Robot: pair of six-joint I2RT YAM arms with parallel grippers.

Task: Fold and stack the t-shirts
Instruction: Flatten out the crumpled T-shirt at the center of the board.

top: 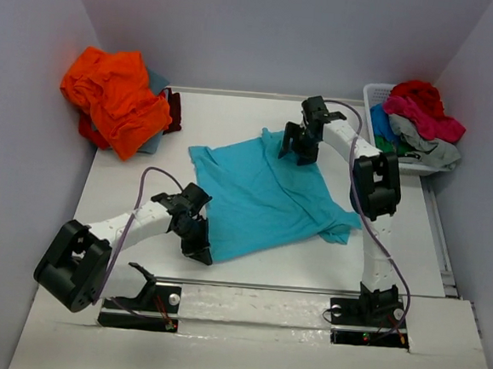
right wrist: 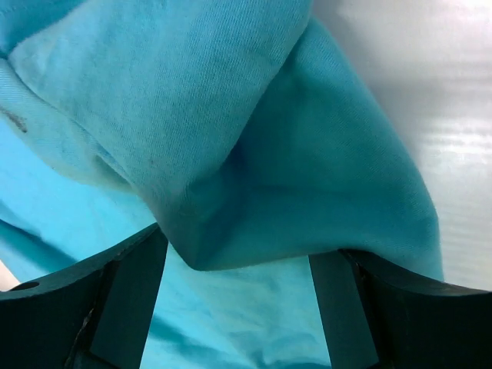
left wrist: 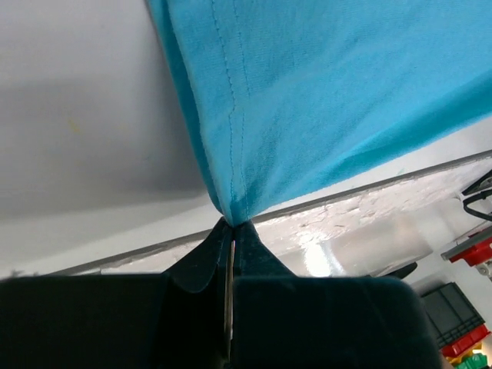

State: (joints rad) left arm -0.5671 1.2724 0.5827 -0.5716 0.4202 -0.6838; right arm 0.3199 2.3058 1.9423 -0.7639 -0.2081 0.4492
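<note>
A turquoise t-shirt (top: 263, 190) lies spread on the white table. My left gripper (top: 197, 247) is shut on its near hem corner, and the left wrist view shows the hem (left wrist: 231, 154) pinched at the closed fingertips (left wrist: 233, 224). My right gripper (top: 299, 150) sits at the shirt's far edge with its jaws open; in the right wrist view a fold of turquoise cloth (right wrist: 254, 154) lies between the two spread fingers (right wrist: 134, 292). An orange shirt (top: 115, 97) heaps over other shirts at the far left.
A white slatted basket (top: 374, 101) at the far right holds red, pink, grey, green and blue shirts (top: 423, 117). A maroon shirt (top: 175, 110) and a slate one peek from under the orange heap. The table's near edge rail (top: 256, 285) runs just on the near side of the left gripper.
</note>
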